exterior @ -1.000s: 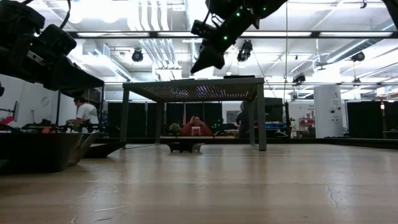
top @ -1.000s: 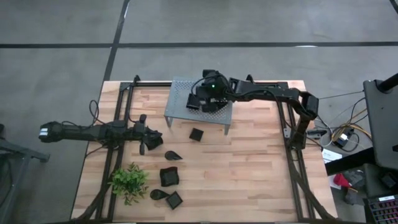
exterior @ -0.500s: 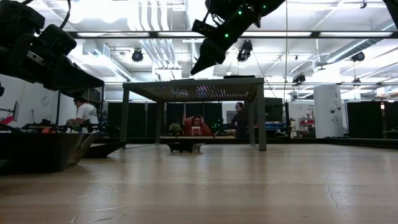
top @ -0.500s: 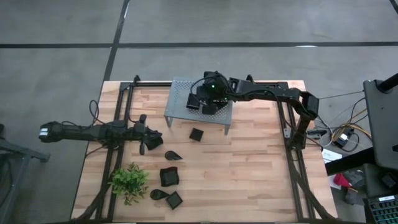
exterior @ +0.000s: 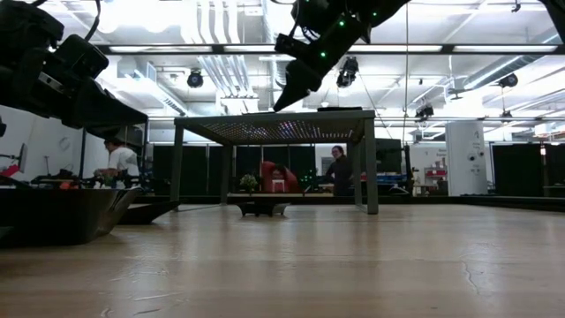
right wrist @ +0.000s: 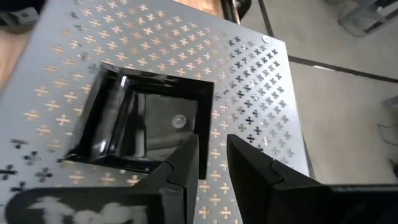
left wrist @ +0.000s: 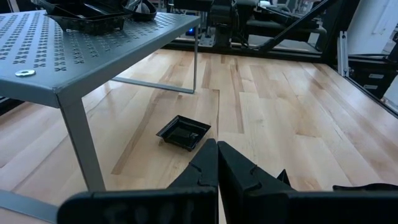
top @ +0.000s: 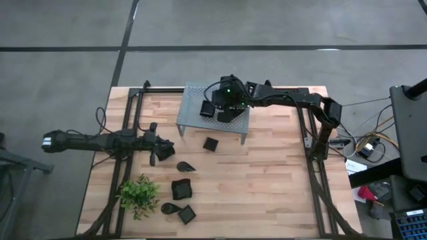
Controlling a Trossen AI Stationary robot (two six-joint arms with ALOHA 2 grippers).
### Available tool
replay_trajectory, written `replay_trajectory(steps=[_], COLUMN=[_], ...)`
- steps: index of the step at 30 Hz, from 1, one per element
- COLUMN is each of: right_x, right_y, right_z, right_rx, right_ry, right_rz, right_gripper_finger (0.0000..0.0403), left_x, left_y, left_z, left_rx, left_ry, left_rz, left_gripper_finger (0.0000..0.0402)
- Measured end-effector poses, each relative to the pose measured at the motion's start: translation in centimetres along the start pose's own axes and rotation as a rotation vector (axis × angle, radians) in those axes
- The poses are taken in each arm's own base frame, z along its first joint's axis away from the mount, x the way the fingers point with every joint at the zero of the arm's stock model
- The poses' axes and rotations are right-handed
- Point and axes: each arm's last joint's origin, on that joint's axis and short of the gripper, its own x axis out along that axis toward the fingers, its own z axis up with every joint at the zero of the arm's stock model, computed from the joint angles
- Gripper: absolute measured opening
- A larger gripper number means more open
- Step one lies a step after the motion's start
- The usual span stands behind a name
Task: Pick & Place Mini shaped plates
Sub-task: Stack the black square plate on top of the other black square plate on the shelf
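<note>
Now right fingers (right wrist: 208, 163) parted, empty, just above square black dish (right wrist: 146, 122) on rack (right wrist: 249, 93)

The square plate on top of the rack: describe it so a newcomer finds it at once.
Find the grey perforated rack at the table's far edge. A black square plate sits on its top, just beyond the right gripper, whose fingers are open and empty. Another dish sits beside it on the rack; the others lie on the tabletop.

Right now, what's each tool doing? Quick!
Left tool: shut, holding nothing.
Right tool: open above the plate on the rack.
</note>
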Motion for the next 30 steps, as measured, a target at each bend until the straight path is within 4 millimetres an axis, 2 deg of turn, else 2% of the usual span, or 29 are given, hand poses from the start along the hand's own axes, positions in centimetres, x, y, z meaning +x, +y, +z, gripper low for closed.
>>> replay_trajectory(steps=[6,18,30], right_x=[0.01,0.16,0.16], right_y=[-0.09,-0.80,-0.77], right_z=[-0.04,-0.79,-0.68], right_rx=[0.008,0.048,0.066], right_ry=[0.000,0.034,0.010], right_rz=[-0.001,-0.005,0.037], right_gripper_finger=[0.0068,0.0070,0.0069], left_x=[0.00,0.00,0.00], left_y=[0.00,0.00,0.00], left_z=[0.00,0.01,0.01], left_rx=[0.000,0.000,0.000], left_ry=[0.000,0.000,0.000], left_rz=[0.000,0.000,0.000], left_gripper_finger=[0.0000,0.0000,0.0000])
